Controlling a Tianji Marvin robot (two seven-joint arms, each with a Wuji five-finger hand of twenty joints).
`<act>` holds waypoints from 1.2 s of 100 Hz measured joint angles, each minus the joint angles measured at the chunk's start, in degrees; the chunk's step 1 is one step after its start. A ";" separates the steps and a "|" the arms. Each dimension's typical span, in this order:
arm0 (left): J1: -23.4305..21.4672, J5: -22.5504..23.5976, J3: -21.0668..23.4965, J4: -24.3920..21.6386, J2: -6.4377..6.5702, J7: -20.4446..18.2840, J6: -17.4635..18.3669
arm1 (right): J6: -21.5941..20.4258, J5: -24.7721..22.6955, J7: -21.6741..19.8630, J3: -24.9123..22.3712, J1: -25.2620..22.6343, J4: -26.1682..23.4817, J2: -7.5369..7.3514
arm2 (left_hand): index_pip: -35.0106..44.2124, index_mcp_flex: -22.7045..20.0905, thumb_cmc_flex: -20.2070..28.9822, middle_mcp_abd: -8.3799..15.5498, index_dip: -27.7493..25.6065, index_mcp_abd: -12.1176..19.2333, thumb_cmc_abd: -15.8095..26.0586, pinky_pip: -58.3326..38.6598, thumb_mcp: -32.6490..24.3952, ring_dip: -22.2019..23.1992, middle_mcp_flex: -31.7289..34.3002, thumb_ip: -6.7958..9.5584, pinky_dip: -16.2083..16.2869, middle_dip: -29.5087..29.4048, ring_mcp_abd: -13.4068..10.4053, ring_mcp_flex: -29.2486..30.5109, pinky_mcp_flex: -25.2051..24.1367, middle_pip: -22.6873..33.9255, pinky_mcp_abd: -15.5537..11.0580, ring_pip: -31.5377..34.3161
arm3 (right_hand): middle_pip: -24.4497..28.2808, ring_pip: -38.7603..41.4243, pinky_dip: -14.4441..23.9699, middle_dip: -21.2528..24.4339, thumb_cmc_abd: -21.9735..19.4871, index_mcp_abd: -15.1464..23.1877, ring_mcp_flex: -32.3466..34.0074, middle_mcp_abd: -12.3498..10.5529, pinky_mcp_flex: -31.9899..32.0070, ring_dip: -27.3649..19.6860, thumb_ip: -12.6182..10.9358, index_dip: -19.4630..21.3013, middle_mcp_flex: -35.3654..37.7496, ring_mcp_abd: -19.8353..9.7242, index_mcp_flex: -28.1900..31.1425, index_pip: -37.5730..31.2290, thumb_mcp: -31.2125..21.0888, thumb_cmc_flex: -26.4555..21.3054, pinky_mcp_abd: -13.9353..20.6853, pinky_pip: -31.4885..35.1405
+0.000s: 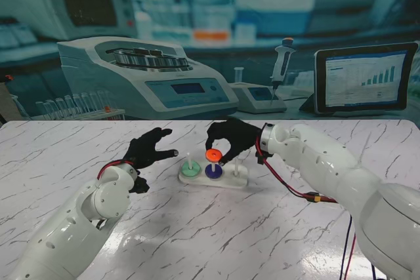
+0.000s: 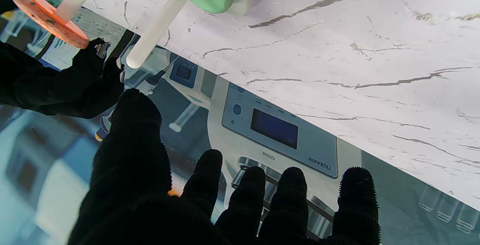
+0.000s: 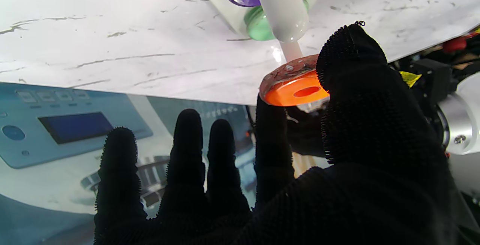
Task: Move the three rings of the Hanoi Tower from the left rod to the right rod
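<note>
My right hand [image 1: 231, 140] pinches small orange plastic ring [image 1: 213, 155] over middle rod (rod top hidden) | purple ring [image 1: 212, 171] almost fully visible | my left hand [image 1: 149, 151] empty, fingers spread

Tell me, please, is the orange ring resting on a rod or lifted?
Lifted: the right robot hand pinches the orange ring near the middle rod's top, above the purple ring.

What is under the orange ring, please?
The purple ring sits under the orange ring on the middle rod. The right robot hand pinches the orange ring; the base beneath is mostly visible.
</note>
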State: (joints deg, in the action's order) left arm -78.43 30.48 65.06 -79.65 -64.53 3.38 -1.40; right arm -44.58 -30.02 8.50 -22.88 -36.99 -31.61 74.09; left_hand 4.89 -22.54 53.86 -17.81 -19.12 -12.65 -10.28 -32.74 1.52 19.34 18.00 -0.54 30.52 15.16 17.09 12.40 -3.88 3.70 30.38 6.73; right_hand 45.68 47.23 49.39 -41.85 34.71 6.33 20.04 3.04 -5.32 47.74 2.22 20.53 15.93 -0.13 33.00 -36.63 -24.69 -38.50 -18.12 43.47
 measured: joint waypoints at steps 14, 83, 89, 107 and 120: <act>0.00 -0.04 -0.03 0.02 -0.01 0.00 0.00 | 0.21 0.01 -0.88 0.40 0.15 -0.31 -0.15 | 0.00 0.00 0.00 0.00 0.00 0.00 0.00 0.00 0.00 0.00 0.00 0.00 0.00 0.00 0.00 0.00 0.00 0.00 0.00 0.00 | 0.00 0.00 -0.02 0.00 0.00 0.00 0.00 0.00 0.01 0.00 0.00 -0.13 0.00 0.00 0.00 0.00 0.00 0.00 0.00 0.00; 0.00 -0.19 -0.12 0.08 -0.02 0.04 -0.22 | 0.19 1.40 -4.60 -0.09 -0.03 -1.50 -1.25 | 0.00 0.00 0.00 0.00 0.00 0.00 0.00 0.00 0.00 0.00 0.00 0.00 0.31 0.00 0.00 0.00 0.00 0.00 0.00 0.00 | -3.52 -3.57 -0.09 1.77 -1.68 -1.32 -0.03 0.70 0.68 -1.58 -0.02 9.28 -0.05 0.00 1.79 15.16 -8.01 5.02 0.00 -1.12; 0.00 -0.23 -0.13 0.09 -0.02 0.02 -0.26 | 0.19 1.82 -5.14 -0.45 -0.13 -1.70 -1.38 | 0.00 0.00 0.00 0.00 0.00 0.00 0.00 0.01 0.00 0.00 0.00 0.00 0.31 0.00 0.00 0.00 0.00 0.00 0.00 0.00 | -3.75 -4.12 -0.09 1.93 -2.20 -1.40 -0.05 1.07 0.87 -1.68 -0.02 9.35 -0.13 0.00 1.60 16.04 -9.37 6.39 0.00 -1.56; 0.01 -0.29 -0.21 0.11 -0.02 -0.02 -0.34 | -0.01 2.49 -5.77 -0.79 -0.23 -1.98 -1.66 | 0.00 0.00 0.00 0.00 0.00 0.01 0.00 0.01 0.00 0.00 0.00 0.00 0.32 0.00 0.00 0.00 0.00 0.00 0.00 0.00 | -4.95 -4.42 -0.09 1.98 -0.41 -1.50 -0.12 1.54 1.04 -2.23 -0.04 10.00 -0.23 0.05 -0.11 19.32 -9.87 7.60 0.00 -2.35; 0.01 -0.31 -0.24 0.13 -0.02 -0.03 -0.36 | 0.04 1.88 -5.74 -0.70 -0.24 -2.57 -2.01 | 0.00 0.00 0.00 0.00 0.00 0.01 0.00 0.01 0.00 0.00 0.01 0.00 0.32 0.00 0.00 0.00 0.00 0.00 0.00 0.00 | -5.09 -5.29 -0.09 2.00 0.74 -2.05 -0.77 1.77 1.10 -2.24 -0.04 10.00 -1.11 0.10 -1.88 20.23 -10.27 7.60 0.00 -3.07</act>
State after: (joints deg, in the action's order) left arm -78.42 30.17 64.82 -79.52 -64.55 3.35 -1.75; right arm -44.54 -28.14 2.76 -23.58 -37.23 -34.17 72.08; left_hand 4.89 -22.54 53.86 -17.81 -19.12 -12.64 -10.28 -32.73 1.52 19.34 18.00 -0.54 30.83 15.17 17.09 12.40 -3.88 3.70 30.39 6.73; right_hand 40.59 41.94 49.31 -39.85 35.45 4.28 19.28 4.81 -4.22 45.50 2.18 30.53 14.82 -0.03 31.12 -16.40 -34.96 -30.90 -18.12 40.40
